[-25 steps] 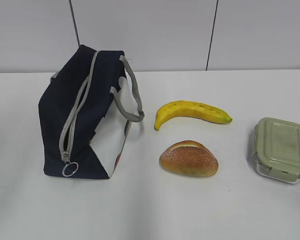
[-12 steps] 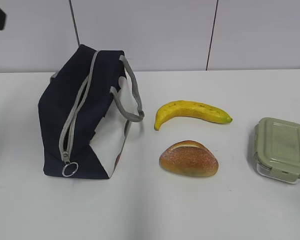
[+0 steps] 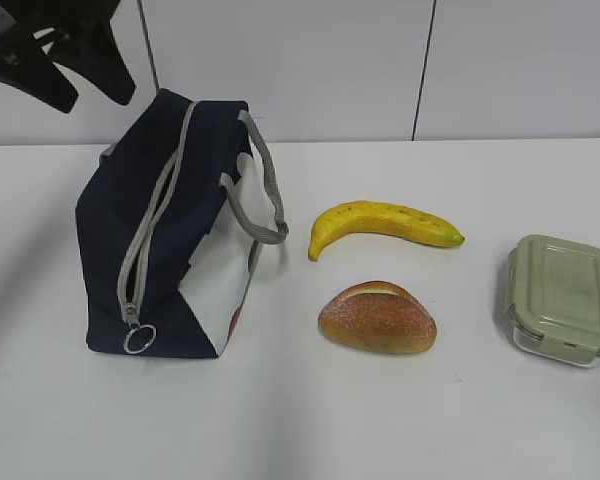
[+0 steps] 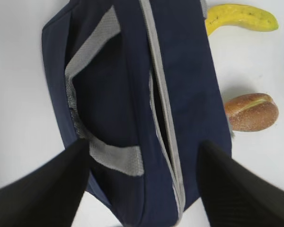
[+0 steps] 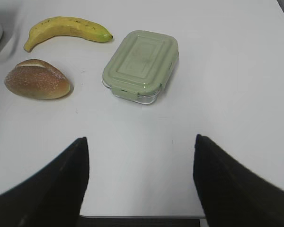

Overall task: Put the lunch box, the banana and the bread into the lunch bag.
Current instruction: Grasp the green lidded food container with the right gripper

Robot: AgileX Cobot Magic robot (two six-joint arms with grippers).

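1. Your left gripper (image 3: 68,70) hangs above the lunch bag (image 3: 170,230), its fingers (image 4: 42,189) spread wide and holding nothing.
2. Your right gripper (image 5: 139,189) hovers over bare desk (image 5: 227,94), fingers (image 5: 236,189) also wide apart and empty.
3. The lunch bag sits at the left of the desk, with a gap showing along its zipper (image 4: 162,113).
4. The banana (image 3: 384,223) lies right of the bag, with the bread (image 3: 378,318) just in front of it.
5. The lunch box (image 3: 563,297) rests farthest right, lid on.
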